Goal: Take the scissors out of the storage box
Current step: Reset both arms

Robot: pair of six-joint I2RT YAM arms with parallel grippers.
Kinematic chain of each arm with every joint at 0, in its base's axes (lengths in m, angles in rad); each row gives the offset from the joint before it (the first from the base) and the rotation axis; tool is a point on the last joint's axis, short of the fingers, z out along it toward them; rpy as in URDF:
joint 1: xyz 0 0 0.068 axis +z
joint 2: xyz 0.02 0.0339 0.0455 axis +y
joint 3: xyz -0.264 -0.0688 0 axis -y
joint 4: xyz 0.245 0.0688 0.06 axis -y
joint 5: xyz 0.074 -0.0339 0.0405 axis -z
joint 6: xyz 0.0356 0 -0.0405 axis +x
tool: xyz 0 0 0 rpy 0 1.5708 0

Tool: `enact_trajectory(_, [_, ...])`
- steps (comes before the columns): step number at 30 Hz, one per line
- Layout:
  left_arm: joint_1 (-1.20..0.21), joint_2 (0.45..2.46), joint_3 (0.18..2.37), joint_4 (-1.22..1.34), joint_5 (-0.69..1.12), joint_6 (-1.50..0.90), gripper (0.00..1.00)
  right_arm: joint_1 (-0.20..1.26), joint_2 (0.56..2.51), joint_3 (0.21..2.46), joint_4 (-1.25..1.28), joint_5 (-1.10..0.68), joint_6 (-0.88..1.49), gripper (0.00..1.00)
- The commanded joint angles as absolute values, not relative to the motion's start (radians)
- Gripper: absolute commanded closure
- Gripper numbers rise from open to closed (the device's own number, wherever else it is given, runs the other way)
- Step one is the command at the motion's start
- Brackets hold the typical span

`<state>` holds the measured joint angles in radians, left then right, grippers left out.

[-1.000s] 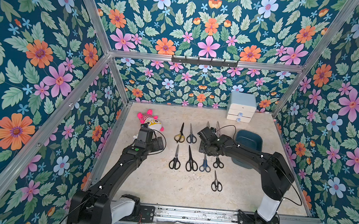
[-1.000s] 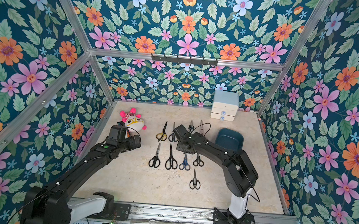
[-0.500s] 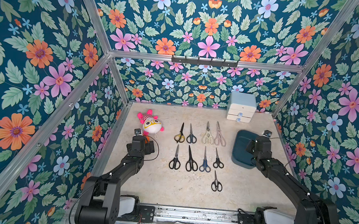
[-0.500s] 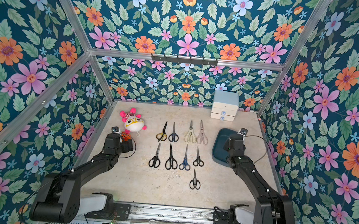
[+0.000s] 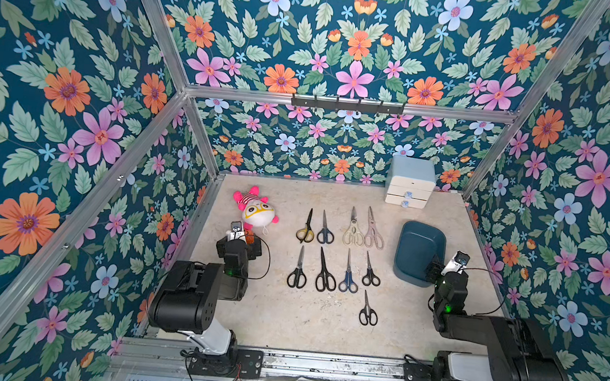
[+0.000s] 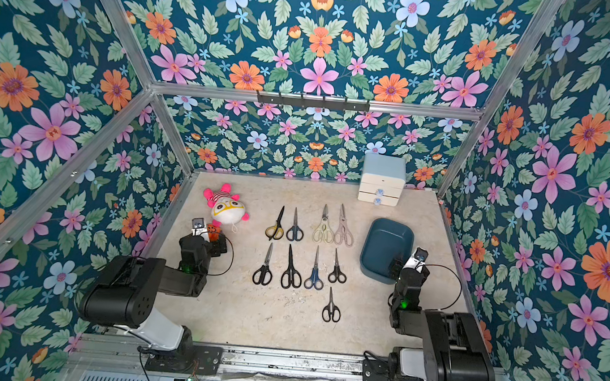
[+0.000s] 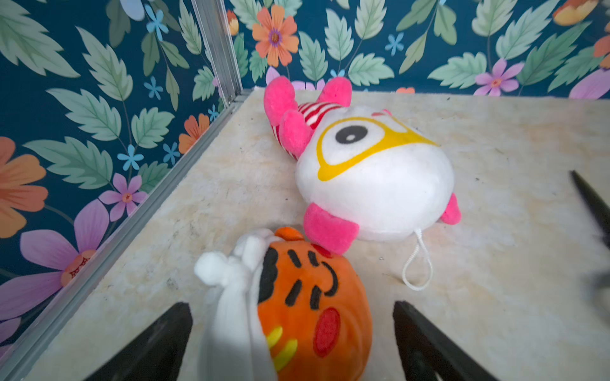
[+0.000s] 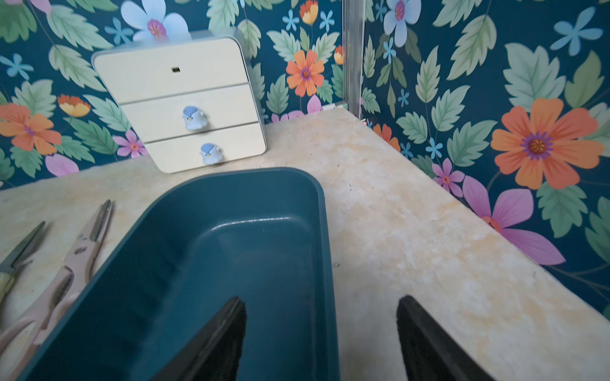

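Nine scissors [image 5: 323, 266] now lie on the desk [image 5: 284, 321], storage box [image 5: 419, 243] empty, right claw [image 8: 321, 300] drawn back and spread: task looks finished.

Bright, even overhead light in both top views, I see only soft short shadows on the table [image 5: 284, 329]. Right wrist: 1 pale glare streak inside the storage box [image 8: 251, 221]; cabinet [image 8: 178, 99] slightly smeared and leaning from lens distortion. Left wrist: orange plush [image 7: 313, 313] close and soft, its white cloth washed out; scissors [image 7: 591, 204] at the frame edge blurred.
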<state>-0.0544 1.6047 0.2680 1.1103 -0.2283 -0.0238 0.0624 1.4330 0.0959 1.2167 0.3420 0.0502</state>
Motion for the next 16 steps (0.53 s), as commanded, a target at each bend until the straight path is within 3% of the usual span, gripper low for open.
enact_trajectory(1, [-0.058,1.592,0.282,1.206,-0.204,-0.004,0.01,0.058,1.429,0.108,1.347,0.343,0.050,0.08])
enact_trajectory(2, [-0.057,1.604,0.277,1.238,-0.202,-0.002,0.01,0.044,1.444,0.111,1.383,0.323,0.048,0.01])
enact_trajectory(16, [-0.054,1.600,0.284,1.218,-0.196,-0.004,0.01,0.026,1.451,0.130,1.352,0.288,0.057,0.01])
